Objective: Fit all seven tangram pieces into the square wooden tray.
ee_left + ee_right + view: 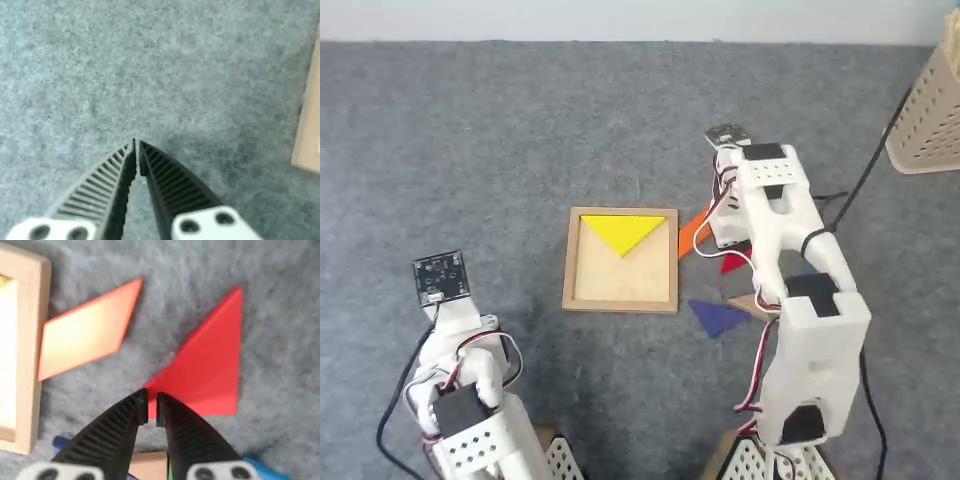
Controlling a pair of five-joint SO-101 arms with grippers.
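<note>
The left arm [470,400] sits folded back low, its gripper [136,146] pointing down with the jaws pressed together on nothing. The right arm [800,300] stretches forward, wrist bent down, its gripper [150,397] just above a corner of the red triangle [210,360].

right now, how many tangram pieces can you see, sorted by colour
yellow: 1, the yellow triangle in the tray
orange: 1, the orange parallelogram
red: 1, the red triangle
blue: 2, the dark blue triangle and the light blue piece
tan: 1, the tan piece
total: 6 clearly showing
</note>
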